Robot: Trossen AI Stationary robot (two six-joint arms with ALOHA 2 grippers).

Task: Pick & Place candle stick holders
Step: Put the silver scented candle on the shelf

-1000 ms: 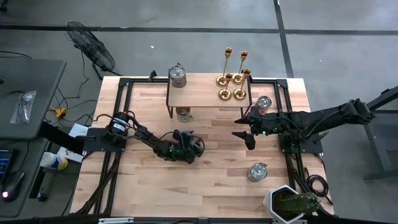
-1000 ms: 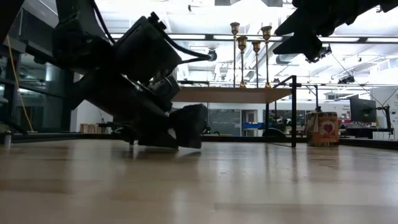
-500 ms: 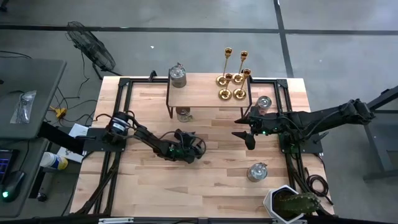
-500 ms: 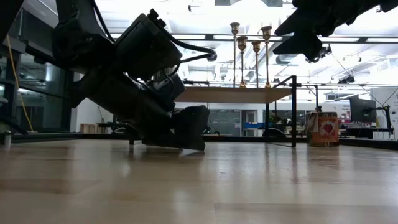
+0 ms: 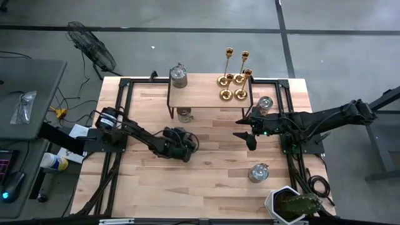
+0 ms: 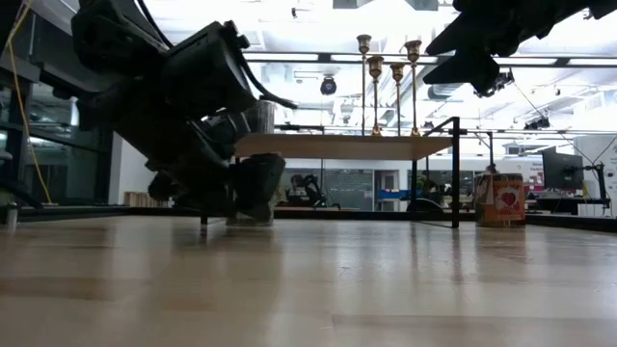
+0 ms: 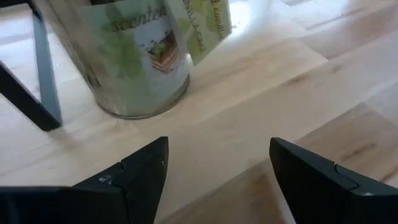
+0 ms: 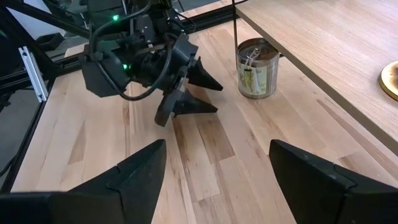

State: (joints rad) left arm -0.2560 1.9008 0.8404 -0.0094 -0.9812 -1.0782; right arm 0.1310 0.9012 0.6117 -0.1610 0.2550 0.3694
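Note:
Four gold candle stick holders (image 5: 232, 86) stand on their round bases on the right end of a raised wooden shelf (image 5: 203, 97); the low view shows their stems and cups (image 6: 386, 72). My left gripper (image 5: 187, 136) is open and empty, low over the table near the middle. It points at a tin jar (image 7: 137, 56) under the shelf. My right gripper (image 5: 245, 139) is open and empty, raised above the table on the near side of the shelf's right end. The right wrist view shows my left gripper (image 8: 208, 94) with its fingers apart.
A lidded tin jar (image 5: 179, 76) stands on the shelf's left end. Others stand under the shelf (image 5: 185, 114), right of it (image 5: 265, 103) and near the right front (image 5: 258, 172). A potted plant (image 5: 292, 205) stands at the front right corner. Black shelf legs (image 6: 455, 173) stand on the table.
My left gripper has gone a little toward the table's left and far edges, nearer the jar under the shelf, staying low over the table with its fingers apart.

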